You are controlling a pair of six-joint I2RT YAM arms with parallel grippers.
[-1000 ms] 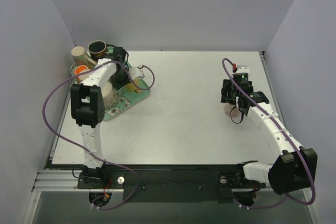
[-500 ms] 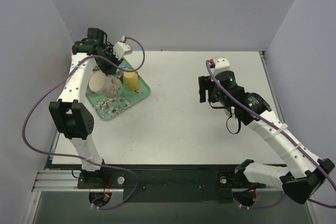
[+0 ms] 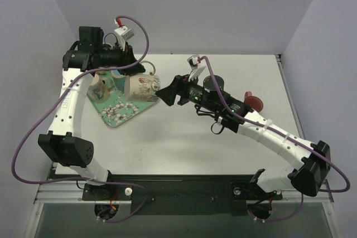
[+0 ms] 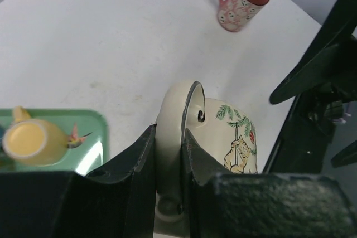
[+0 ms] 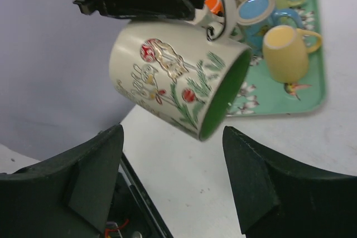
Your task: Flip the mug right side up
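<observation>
Top view, bottom edge: both arm bases at the near table rim. The right arm reaches diagonally toward centre frame.

Right gripper: jaws spread wide, nothing between them. It points at the cream mug from just to its right, not touching. In the right wrist view the two black fingers sit at lower left and lower right, with the mug above the gap.

Cream mug: off the table, over the right edge of the green tray, left of centre. It is tipped on its side, not upright. The green inside shows in the right wrist view, mouth facing lower right, handle on top.

Left gripper: closed tight on the mug's handle, one finger on each side of the loop.

Tray in the right wrist view: a yellow mug and a blue mug standing upright.

Farther right on the table: a pink mug, upright, well apart from the rest.
</observation>
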